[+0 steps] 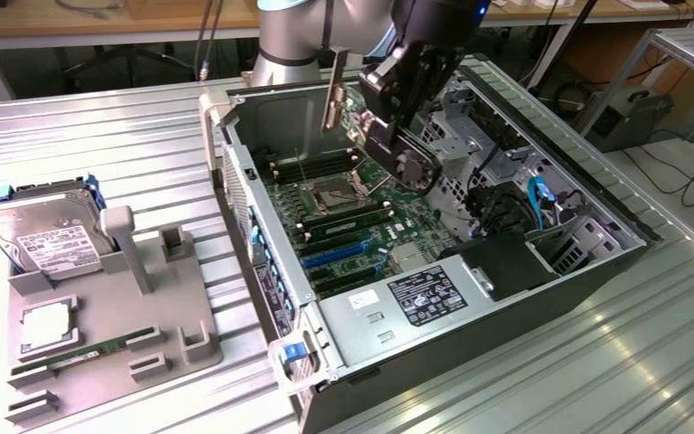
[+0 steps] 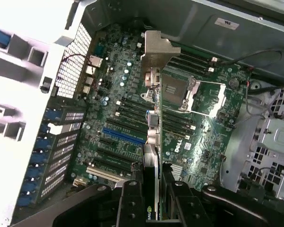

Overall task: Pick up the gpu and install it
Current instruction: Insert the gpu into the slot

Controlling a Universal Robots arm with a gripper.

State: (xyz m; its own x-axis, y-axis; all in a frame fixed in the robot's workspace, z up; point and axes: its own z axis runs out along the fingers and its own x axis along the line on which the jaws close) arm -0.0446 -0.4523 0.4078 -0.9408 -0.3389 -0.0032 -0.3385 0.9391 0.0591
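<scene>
Ribbed metal desk [image 1: 106,117] carrying an open computer case [image 1: 606,240], laid on its side with the side panel off, so that the interior is open from above. The robot arm [image 1: 293,32] reaches in over the case's far edge. The motherboard [image 1: 365,226] covers the case floor. It is bounded by the slotted rear wall on the exterior view's left, the power supply [image 1: 419,303] at the near end, and the drive cage and cables on the exterior view's right. A grey tray [image 1: 178,339] beside the case holds a hard drive [image 1: 46,237].

The hand [image 2: 152,198] is closed part-way, with one finger on each face of the gpu [image 2: 151,146], which it holds clear of the board.

In the exterior view the gpu [image 1: 410,163] hangs over the processor socket [image 1: 329,194] and the memory slots. It is held on edge. Its long axis runs obliquely, from the silver bracket [image 1: 336,90] at upper left to the fan end at lower right. In the wrist view the card is seen edge-on, running away from the fingers [image 2: 132,203] to the bracket [image 2: 157,49].

The blue and black expansion slots [image 1: 337,258] lie nearer the power supply, apart from the card and uncovered.
</scene>
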